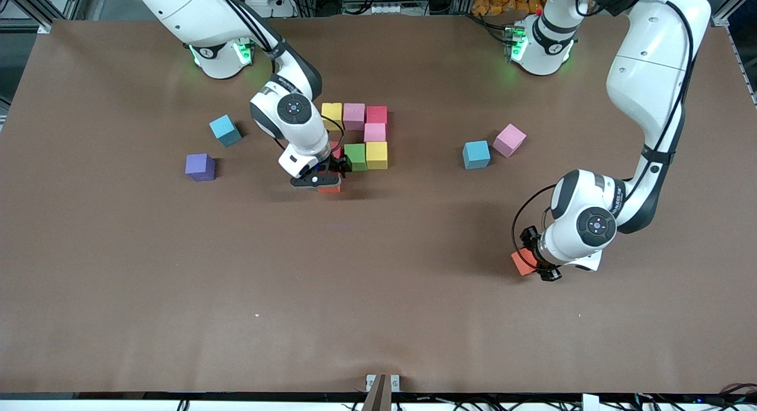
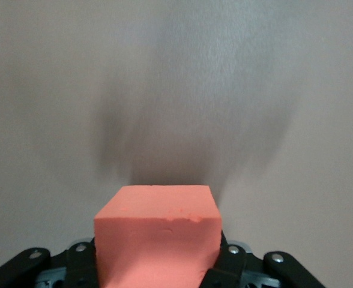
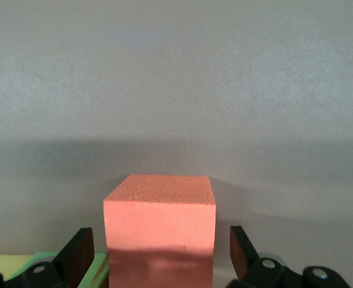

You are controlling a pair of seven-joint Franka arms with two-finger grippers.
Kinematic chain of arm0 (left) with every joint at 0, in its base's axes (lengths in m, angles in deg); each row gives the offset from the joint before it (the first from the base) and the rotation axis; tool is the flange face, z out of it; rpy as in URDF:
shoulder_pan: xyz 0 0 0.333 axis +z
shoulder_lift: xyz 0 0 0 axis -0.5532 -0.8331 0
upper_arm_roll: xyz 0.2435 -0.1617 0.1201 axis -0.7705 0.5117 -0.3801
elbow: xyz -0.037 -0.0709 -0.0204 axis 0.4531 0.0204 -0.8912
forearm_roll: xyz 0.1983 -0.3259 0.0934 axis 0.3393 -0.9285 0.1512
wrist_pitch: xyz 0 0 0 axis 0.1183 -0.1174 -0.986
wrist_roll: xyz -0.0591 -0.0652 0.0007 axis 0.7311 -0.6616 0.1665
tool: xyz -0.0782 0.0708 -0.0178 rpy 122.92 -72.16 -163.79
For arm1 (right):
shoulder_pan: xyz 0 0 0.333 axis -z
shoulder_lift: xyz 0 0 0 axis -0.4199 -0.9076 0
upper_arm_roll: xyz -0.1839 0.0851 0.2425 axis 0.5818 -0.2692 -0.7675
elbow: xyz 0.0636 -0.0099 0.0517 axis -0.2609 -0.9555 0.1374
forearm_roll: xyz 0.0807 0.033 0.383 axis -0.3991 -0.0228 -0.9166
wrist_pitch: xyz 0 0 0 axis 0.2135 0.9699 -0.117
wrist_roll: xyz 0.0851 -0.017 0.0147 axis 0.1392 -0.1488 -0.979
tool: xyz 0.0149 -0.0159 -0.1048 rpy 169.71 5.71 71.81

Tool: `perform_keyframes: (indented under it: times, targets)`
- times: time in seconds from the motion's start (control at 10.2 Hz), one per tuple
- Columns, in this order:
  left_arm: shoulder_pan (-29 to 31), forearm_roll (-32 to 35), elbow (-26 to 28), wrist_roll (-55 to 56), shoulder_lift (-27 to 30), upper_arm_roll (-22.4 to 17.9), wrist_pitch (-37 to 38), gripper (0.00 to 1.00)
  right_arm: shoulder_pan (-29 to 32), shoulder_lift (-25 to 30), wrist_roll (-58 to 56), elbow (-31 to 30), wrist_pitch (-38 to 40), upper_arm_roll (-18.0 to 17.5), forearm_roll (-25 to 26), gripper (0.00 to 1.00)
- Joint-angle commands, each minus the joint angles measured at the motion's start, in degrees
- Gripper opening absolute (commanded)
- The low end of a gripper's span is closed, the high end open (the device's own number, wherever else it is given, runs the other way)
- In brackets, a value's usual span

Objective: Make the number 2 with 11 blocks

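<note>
The partial number 2 stands mid-table: yellow (image 1: 332,114), pink (image 1: 353,115) and red (image 1: 377,114) blocks in a row. A pink block (image 1: 374,132), a yellow one (image 1: 377,154) and a green one (image 1: 355,157) follow nearer the front camera. A reddish cube beside the green one is mostly hidden by the arm. My right gripper (image 1: 322,183) (image 3: 160,252) is open, its fingers (image 3: 80,249) apart from the orange block (image 3: 159,222) (image 1: 329,188) resting between them. My left gripper (image 1: 535,260) (image 2: 158,264) is shut on another orange block (image 2: 157,237) (image 1: 523,261), low at the table.
Loose blocks lie around: cyan (image 1: 225,130) and purple (image 1: 200,167) toward the right arm's end, cyan (image 1: 476,154) and pink (image 1: 509,139) toward the left arm's end. The brown table (image 1: 366,293) is bare near the front camera.
</note>
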Motion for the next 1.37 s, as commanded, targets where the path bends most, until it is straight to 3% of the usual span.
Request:
perform_keyframes:
  times: [0.0,0.2,0.49,0.78,1.27]
  targets:
    - [-0.9,1.3,0.5,-0.9,2.2,1.4,2.1,0.05,1.3,3.1,1.1,0.7,1.8,-0.6,1.1,1.00]
    - [-1.8,1.3,0.4,-0.9,2.9,1.8,3.2,0.05,3.9,5.9,-0.3,3.3,7.8,-1.9,1.0,1.00]
    - [-3.4,1.3,0.4,-0.9,3.3,3.5,3.3,0.05,11.5,11.5,-5.4,3.1,10.5,-4.0,-1.4,1.00]
    - [-8.3,1.6,0.3,-2.0,4.0,4.0,3.3,0.05,20.7,12.0,-22.3,2.6,14.7,-4.1,-1.5,1.00]
    - [-16.9,3.6,-0.7,-2.3,3.7,4.0,3.3,0.05,28.2,21.1,-39.1,-7.2,16.0,-4.0,-1.9,1.00]
